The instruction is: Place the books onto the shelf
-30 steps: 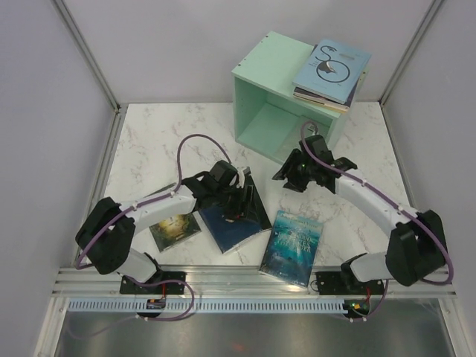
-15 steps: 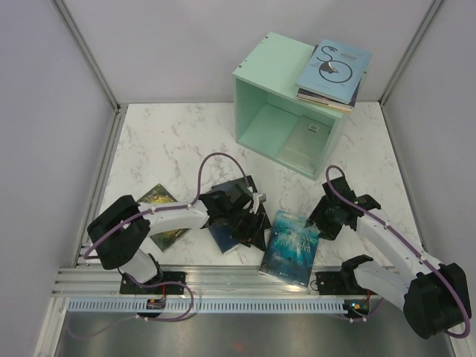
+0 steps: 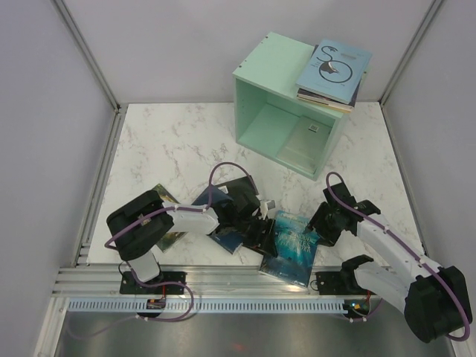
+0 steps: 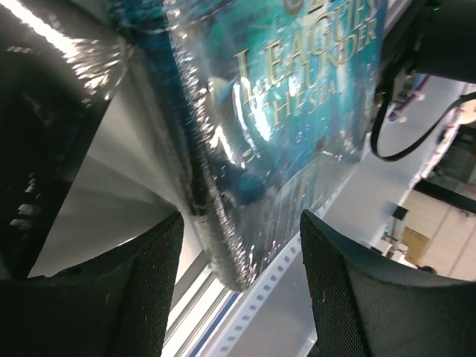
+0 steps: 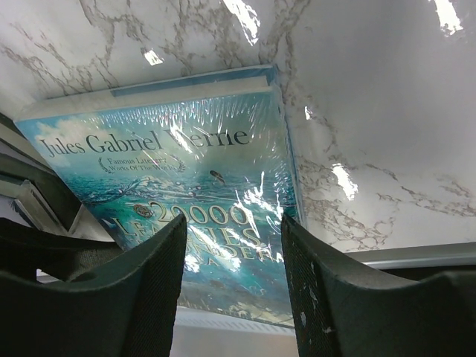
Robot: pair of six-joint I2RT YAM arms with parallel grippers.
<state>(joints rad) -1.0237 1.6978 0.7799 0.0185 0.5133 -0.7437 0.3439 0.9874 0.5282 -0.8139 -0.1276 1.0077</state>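
One white marble tabletop (image 3: 171,141) carries everything: toward its far right corner stands the mint-green wooden cube shelf (image 3: 271,63), open face toward the arms, with a stack of thin books (image 3: 335,71) on its roof and a pale flat book (image 3: 305,141) on its floor. At the near edge lies the icy blue film-wrapped sea-cover book (image 3: 294,249), flat and cover up. It looks light and stiff, yet the glossy wrap should be slippery; pinching across a long edge, once one side is tipped up, seems safest. A navy book (image 3: 227,238) and a green-gold book (image 3: 172,239) lie just left, partly under the left arm (image 3: 186,217), crowding that approach. Left gripper (image 4: 239,223) at the book's left edge and right gripper (image 5: 234,223) above its far right part both stand open-jawed, gripping nothing.
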